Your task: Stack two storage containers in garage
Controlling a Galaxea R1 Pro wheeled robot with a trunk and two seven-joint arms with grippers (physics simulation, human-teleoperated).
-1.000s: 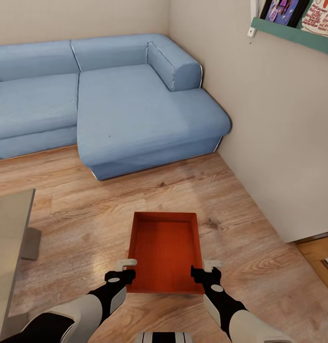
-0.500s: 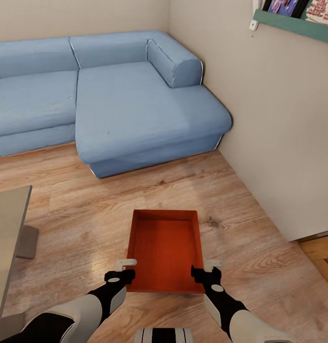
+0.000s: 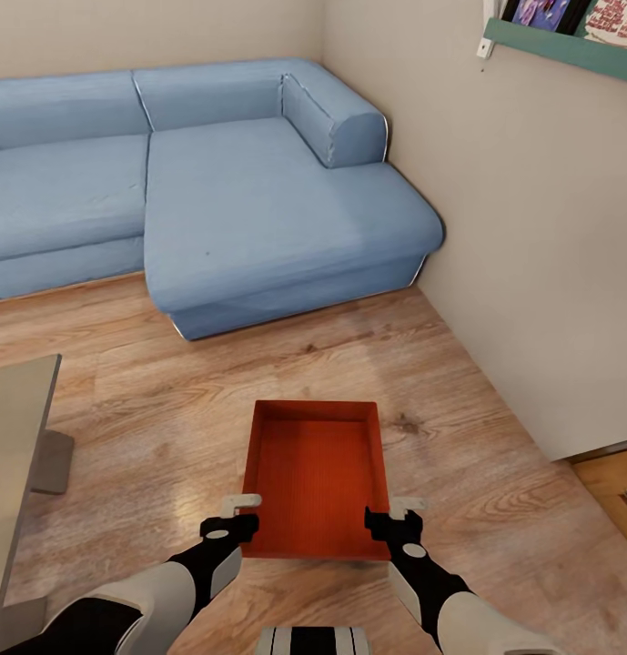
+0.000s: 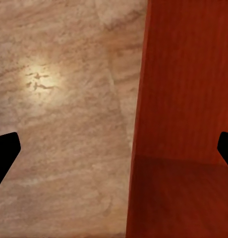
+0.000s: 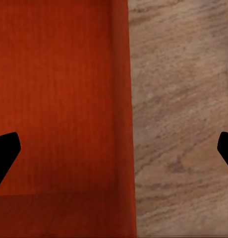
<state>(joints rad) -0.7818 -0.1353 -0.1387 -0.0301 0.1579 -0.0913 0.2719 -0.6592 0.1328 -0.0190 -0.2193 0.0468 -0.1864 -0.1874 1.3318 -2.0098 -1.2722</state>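
The container sits on the wood floor in front of me, long axis running away toward the sofa. My left fingers straddle its left wall near the close corner, my right fingers its right wall. Both pairs are spread apart, one finger inside, one outside, clamped on nothing. Both arms are equally near, so a two-sided lift looks right.

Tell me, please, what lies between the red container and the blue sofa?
Bare wood floor and nothing else, as the head view shows. The container sits apart from the sofa.
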